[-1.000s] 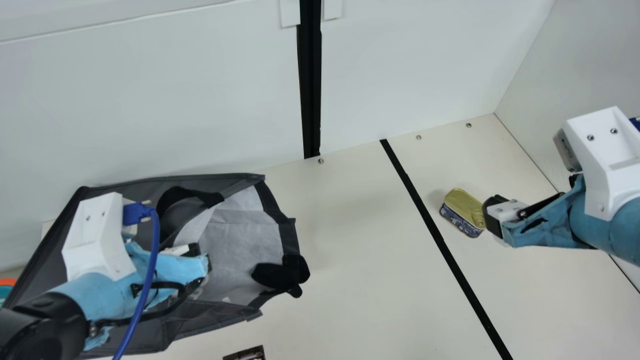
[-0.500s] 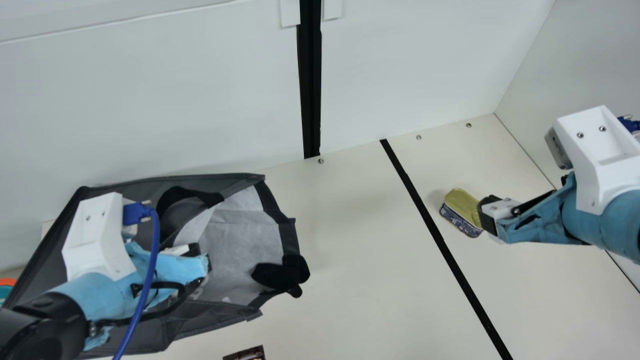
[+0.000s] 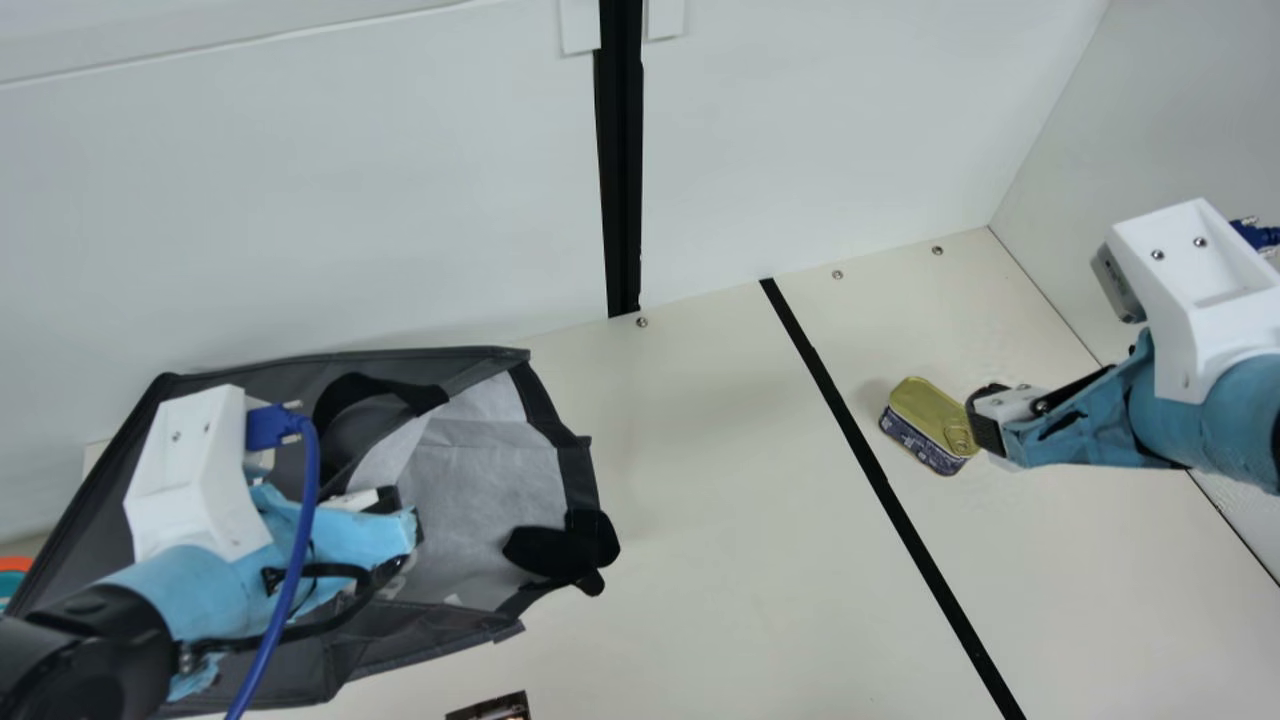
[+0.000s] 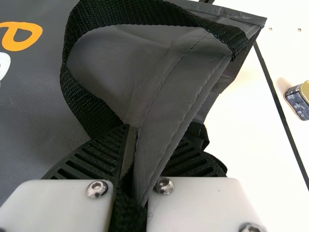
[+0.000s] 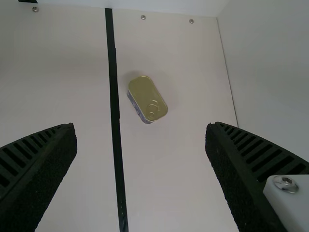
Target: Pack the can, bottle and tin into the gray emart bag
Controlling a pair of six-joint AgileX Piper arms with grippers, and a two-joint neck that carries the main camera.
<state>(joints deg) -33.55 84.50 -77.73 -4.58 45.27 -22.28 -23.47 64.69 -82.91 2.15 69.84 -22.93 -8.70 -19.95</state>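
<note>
Cream table (image 3: 720,520): gray bag (image 3: 485,455), left gripper (image 3: 405,515) clamping its edge; well apart from it, tin (image 3: 920,410), right gripper (image 3: 985,425) (gaping, empty).

1. Main view: a dark printed thing (image 3: 492,708), cut off by the bottom edge; cannot tell what it is.
2. An orange-and-teal thing (image 3: 13,573), cut off by the left edge.
3. The left arm (image 3: 200,590) hides part of the gray emart bag (image 3: 480,470); its depths cannot be made out.
4. Left wrist view: bag fabric partly covers the left pincer (image 3: 405,518); the tin (image 4: 300,100) is cut off.
</note>
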